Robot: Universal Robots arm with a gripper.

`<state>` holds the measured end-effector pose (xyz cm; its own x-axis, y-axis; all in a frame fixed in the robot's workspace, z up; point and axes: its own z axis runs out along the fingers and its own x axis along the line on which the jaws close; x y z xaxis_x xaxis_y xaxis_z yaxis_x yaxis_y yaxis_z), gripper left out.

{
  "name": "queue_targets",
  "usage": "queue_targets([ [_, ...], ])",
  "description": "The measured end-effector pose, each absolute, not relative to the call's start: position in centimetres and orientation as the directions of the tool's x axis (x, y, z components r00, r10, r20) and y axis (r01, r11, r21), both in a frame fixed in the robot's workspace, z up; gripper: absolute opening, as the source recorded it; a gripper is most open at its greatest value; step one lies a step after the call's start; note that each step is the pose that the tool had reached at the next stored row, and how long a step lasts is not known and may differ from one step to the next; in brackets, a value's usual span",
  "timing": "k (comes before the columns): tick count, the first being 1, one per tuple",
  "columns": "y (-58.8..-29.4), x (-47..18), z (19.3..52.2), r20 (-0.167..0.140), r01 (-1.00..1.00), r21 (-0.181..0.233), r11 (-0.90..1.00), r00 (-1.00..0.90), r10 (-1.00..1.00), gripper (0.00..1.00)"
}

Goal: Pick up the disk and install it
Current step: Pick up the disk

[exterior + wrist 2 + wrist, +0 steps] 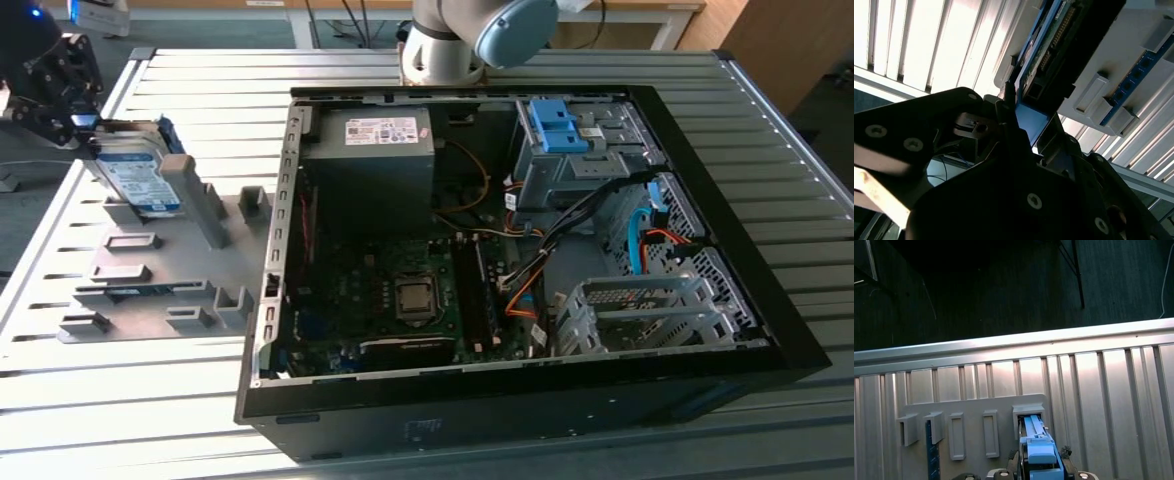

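Observation:
The disk, a silver drive with a white-and-blue label in a blue bracket, stands on edge and tilted over the grey holder plate at the exterior view's left. My black gripper is at the disk's upper end and is still closing on it. In the second wrist view the disk's edge and its blue bracket run between my dark fingers. The first wrist view has the blue bracket in front of a slot of the holder plate.
An open black computer case lies on the slatted metal table, with a grey power supply, a motherboard, cables and a drive cage holding a blue bracket. A thin blue strip sits in the holder plate.

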<state>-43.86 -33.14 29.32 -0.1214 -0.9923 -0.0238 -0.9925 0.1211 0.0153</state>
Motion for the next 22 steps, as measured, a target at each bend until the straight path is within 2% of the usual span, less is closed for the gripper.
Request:
queue_targets([
  [1,-33.14,-43.86,29.32,-0.024,-0.993,0.015,0.121,-0.121,-0.992,0.43],
  [16,-33.14,-43.86,28.97,-0.021,-0.993,0.015,0.121,-0.121,-0.992,0.43],
  [18,-33.14,-43.86,28.96,-0.019,-0.993,0.015,0.121,-0.121,-0.992,0.42],
  [19,-33.14,-43.86,28.96,-0.019,-0.993,0.014,0.121,-0.121,-0.992,0.38],
  [22,-33.14,-43.86,28.97,-0.017,-0.993,0.014,0.121,-0.121,-0.992,0.37],
])
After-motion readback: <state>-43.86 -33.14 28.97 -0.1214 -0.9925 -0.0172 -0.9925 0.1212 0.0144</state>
